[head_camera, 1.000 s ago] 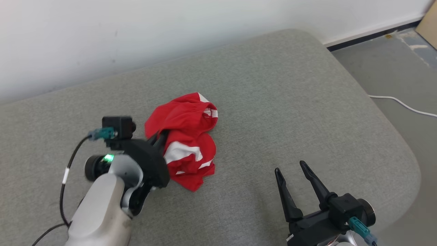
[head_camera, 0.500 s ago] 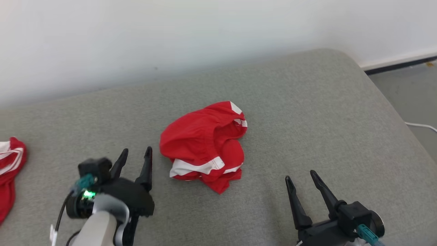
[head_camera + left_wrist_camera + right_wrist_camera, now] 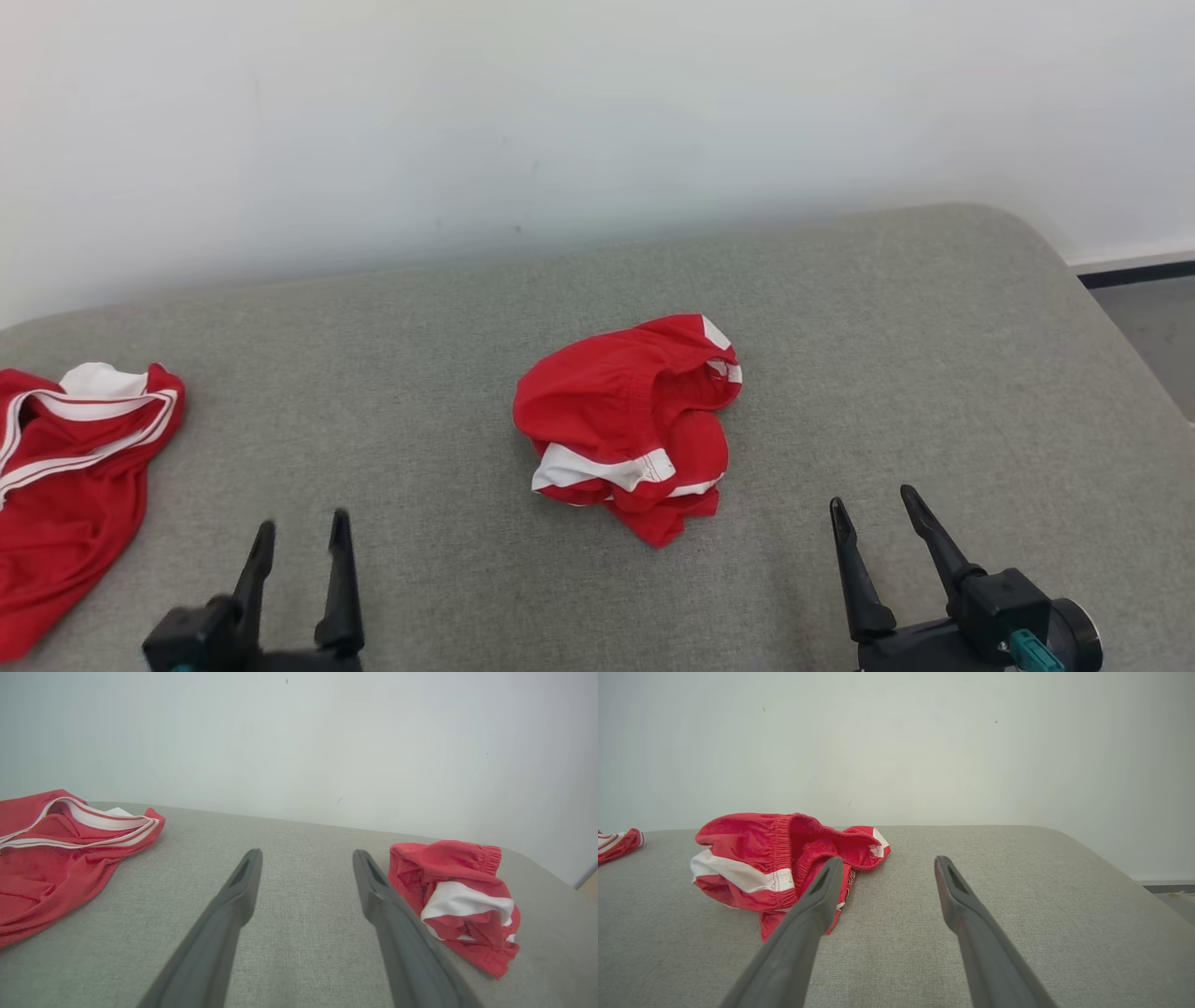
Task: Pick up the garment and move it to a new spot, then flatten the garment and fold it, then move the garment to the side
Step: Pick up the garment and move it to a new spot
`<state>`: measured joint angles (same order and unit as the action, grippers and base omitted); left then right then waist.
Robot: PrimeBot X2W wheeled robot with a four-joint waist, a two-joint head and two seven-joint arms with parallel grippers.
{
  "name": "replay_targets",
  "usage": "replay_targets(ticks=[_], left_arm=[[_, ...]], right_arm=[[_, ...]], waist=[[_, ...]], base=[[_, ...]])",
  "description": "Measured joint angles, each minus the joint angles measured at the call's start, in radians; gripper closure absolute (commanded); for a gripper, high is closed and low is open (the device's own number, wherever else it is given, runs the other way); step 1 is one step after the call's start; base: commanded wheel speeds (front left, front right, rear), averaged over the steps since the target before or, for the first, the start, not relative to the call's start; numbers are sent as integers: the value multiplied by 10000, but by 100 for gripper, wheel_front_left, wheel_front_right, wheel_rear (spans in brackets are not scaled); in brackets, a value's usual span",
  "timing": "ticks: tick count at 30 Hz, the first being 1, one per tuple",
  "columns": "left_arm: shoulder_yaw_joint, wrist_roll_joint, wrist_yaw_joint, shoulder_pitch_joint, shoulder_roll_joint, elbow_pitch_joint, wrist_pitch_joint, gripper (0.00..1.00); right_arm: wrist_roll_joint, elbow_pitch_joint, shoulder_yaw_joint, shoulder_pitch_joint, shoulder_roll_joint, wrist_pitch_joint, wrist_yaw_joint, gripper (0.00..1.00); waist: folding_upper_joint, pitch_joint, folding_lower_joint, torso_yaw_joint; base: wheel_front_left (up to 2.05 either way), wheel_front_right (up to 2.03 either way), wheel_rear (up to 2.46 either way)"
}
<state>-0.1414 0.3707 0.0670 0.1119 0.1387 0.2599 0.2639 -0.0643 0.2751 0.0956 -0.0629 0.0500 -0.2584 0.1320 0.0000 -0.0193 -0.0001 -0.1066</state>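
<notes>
My left claw [image 3: 303, 523]: near left, fingers apart, holding nothing, pointing over bare cushion.
My right claw [image 3: 871, 497]: near right, fingers apart too, nothing between them, just short of the heap's near right edge.
Red shorts [image 3: 625, 420]: mid-cushion, between my two claws and a little farther off, dropped in a crumpled heap and touching neither.
How they handle: I judge them light, limp and thin. They will sag and trail from any single pinch and drag on the weave rather than slide.
Where to grip: the gathered elastic waistband [image 3: 784, 835], thicker and easy to pinch. One claw at each end should open the heap out.
White stripe [image 3: 607, 467]: folded across the near face, a guide to which leg is which.
Containers: the shorts lie loose on the grey cushion [image 3: 934, 373], inside nothing.
Second red garment [image 3: 75, 457]: far left, well apart, white-trimmed, spread loosely.
Wall [image 3: 560, 112]: pale, behind the cushion's far edge.
</notes>
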Motion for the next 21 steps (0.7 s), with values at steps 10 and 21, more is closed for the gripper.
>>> replay_targets(ticks=[10,21], left_arm=[[706,-859,31,-1859,-104,-1164,0,0],[1210,-1221,61,-2618,-259,-1618,0,0]], right_arm=[[236,109,-238,218,0,42,0,0],[282,313,-458,420,0,31,0,0]], waist=[[0,-298,0,378],[0,-385,0,646]], base=[[0,0,0],[0,0,0]])
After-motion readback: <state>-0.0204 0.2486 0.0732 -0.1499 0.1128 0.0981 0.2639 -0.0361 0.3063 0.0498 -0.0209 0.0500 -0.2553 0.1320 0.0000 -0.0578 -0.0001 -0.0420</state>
